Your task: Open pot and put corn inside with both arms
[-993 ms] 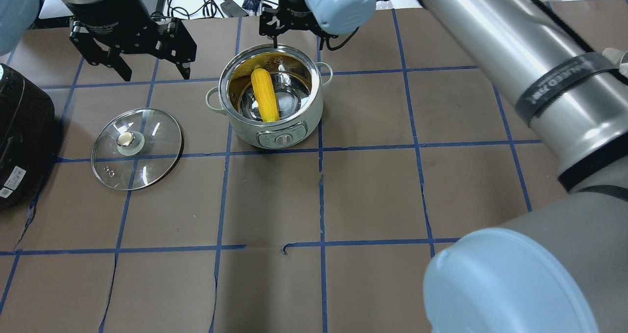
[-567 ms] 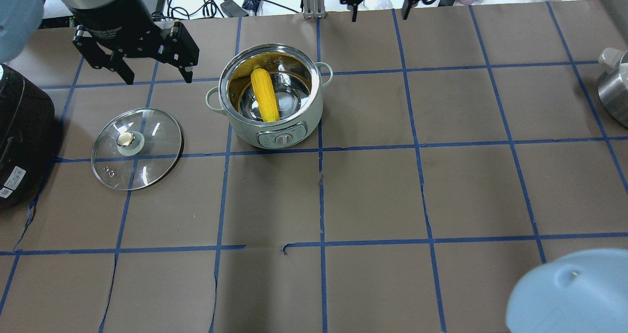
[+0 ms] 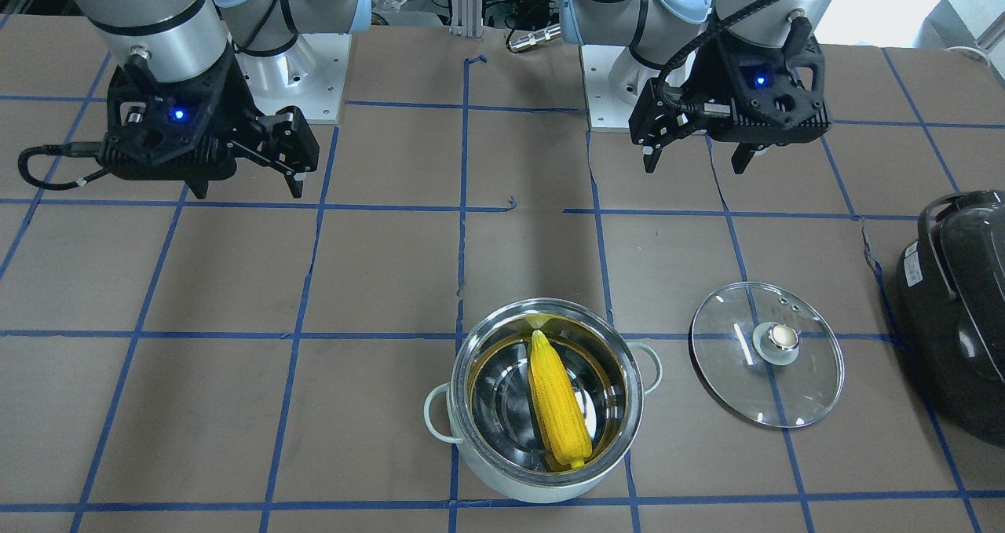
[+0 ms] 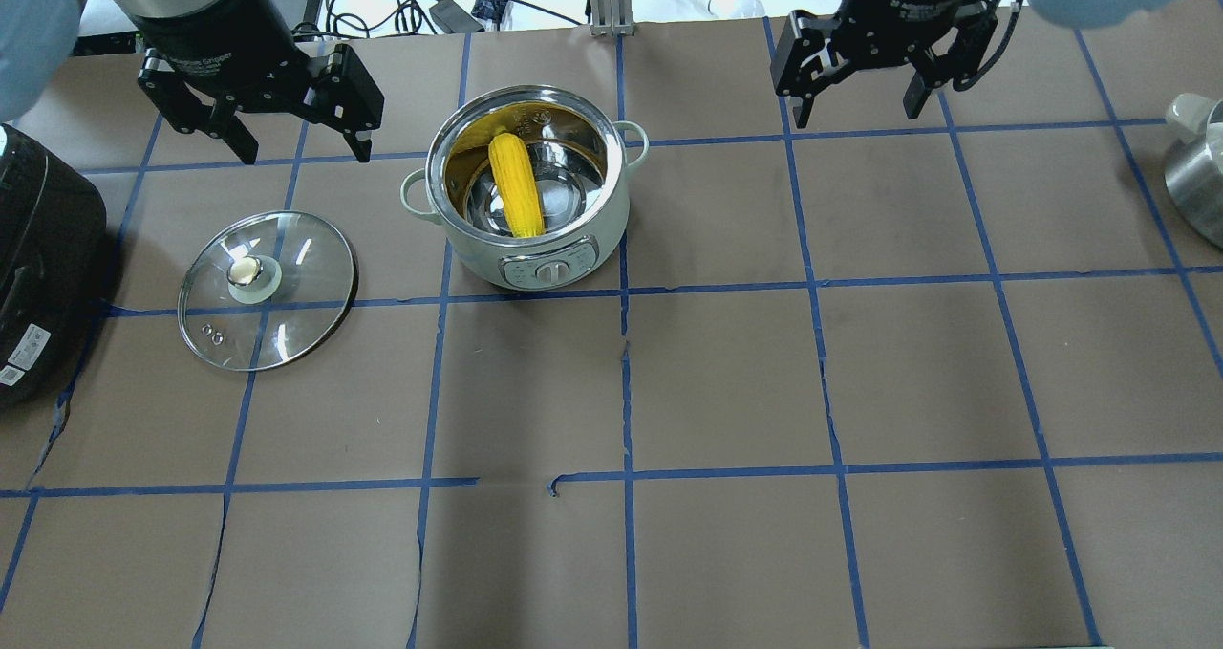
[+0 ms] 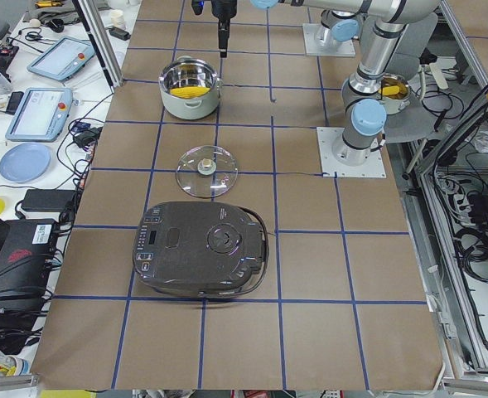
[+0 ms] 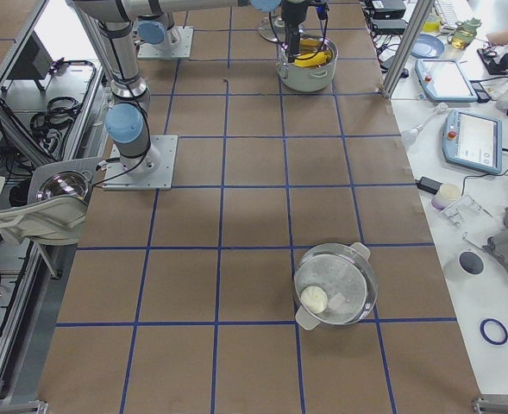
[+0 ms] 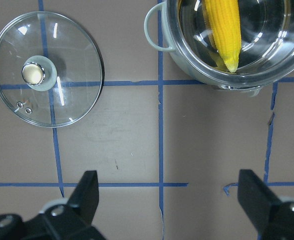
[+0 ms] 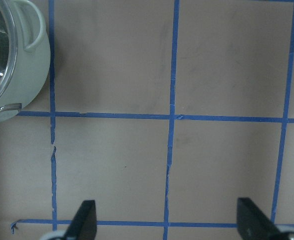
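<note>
Both left hand [image 4: 304,152] and right hand [image 4: 857,117] hang released; corn [image 4: 516,185] lies in pot [image 4: 535,259]; cooker sticker [image 4: 24,348] illegible.

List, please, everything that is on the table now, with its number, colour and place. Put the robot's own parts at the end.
pot: 1, pale green outside, steel inside, open, far middle of the table
corn: 1, yellow, lying inside the pot
lid: 1, clear glass with a brass knob, flat on the table on the pot's left side, apart from it
cooker: 1, black, at the table's left end
second pot: 1, silver, towards the table's right end
table: 1, brown cover with blue tape lines
left gripper: 1, black, open, empty, above the table beyond the lid
right gripper: 1, black, open, empty, to the right of the pot
</note>
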You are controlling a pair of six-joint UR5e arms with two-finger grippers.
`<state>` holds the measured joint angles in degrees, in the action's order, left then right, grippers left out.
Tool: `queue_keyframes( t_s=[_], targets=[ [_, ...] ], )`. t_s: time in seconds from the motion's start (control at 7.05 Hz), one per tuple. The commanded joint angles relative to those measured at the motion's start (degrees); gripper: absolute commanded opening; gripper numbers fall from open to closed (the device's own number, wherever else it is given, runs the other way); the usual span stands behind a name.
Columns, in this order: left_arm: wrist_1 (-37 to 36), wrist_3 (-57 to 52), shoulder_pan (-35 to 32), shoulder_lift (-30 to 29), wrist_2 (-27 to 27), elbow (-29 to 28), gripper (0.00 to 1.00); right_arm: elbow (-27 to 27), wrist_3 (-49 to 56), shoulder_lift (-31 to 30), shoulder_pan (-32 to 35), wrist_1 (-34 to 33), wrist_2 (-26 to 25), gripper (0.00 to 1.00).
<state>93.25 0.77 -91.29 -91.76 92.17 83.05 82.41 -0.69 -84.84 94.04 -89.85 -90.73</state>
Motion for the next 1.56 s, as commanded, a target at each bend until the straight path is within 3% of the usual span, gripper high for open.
queue_keyframes(
  t_s=[0.0,0.28,0.57,1.42],
  targets=[
    [0.0,-0.2,0.1,0.0,0.0,0.0,1.00,2.9,8.2,-1.6,-0.1,-5.0,1.3,1.00],
    [0.0,-0.2,0.2,0.0,-0.1,0.0,1.00,2.5,6.4,-2.2,-0.1,-4.9,2.0,1.00],
    [0.0,-0.2,0.3,0.0,0.0,-0.1,1.00,-2.9,5.8,0.1,-0.2,-4.6,2.1,1.00],
    [0.0,-0.2,0.5,0.1,0.0,0.0,1.00,-2.7,-0.2,-0.2,-1.6,-4.3,1.4,1.00]
  ],
)
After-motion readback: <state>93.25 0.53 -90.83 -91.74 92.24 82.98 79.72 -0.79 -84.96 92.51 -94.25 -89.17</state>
